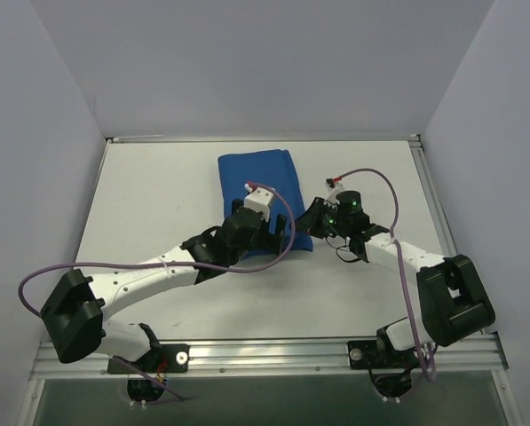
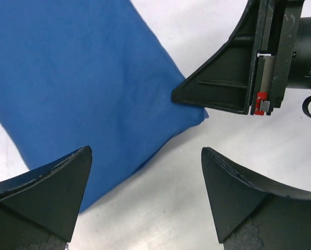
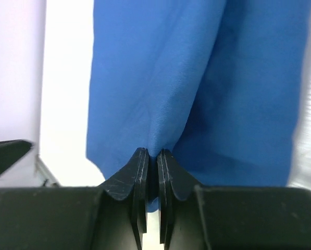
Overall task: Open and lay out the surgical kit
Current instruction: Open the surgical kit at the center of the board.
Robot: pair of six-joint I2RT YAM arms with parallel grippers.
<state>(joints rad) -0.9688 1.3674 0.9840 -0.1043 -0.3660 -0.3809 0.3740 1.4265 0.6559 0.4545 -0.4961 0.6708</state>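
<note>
The surgical kit's royal-blue cloth wrap (image 1: 257,173) lies folded shut on the white table, also in the left wrist view (image 2: 82,78) and the right wrist view (image 3: 197,78). The steel tray and instruments are hidden. My right gripper (image 1: 312,218) is at the wrap's near right corner and is shut on a pinch of the cloth (image 3: 152,153); its finger (image 2: 212,88) shows on that corner in the left wrist view. My left gripper (image 1: 280,234) is open and empty, hovering over the wrap's near edge (image 2: 146,152), jaws wide apart.
The white table (image 1: 158,204) is boxed in by grey walls left, right and behind. A metal rail (image 1: 265,355) runs along the near edge by the arm bases. Only the right gripper is at the wrap's near right corner.
</note>
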